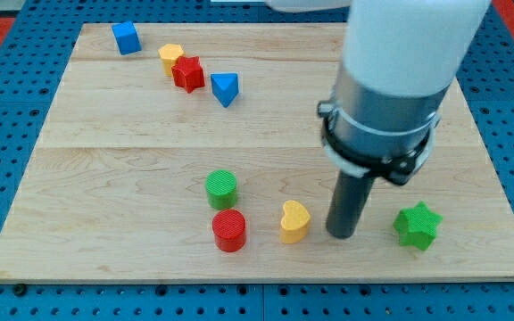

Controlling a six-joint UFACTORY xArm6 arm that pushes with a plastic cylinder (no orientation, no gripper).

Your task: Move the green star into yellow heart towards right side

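The green star (417, 226) lies near the view's bottom right on the wooden board (105, 160). The yellow heart (294, 220) lies to its left, near the bottom middle. My tip (342, 234) stands on the board between them, closer to the heart's right side, touching neither as far as I can see. The star is about a block's width to the right of the tip. The arm's grey and white body hangs above the tip and hides part of the board's right half.
A green cylinder (221, 189) and a red cylinder (229, 230) stand left of the heart. A blue cube (126, 37), a yellow hexagon block (170, 57), a red star (187, 73) and a blue triangle (225, 88) lie at the top left.
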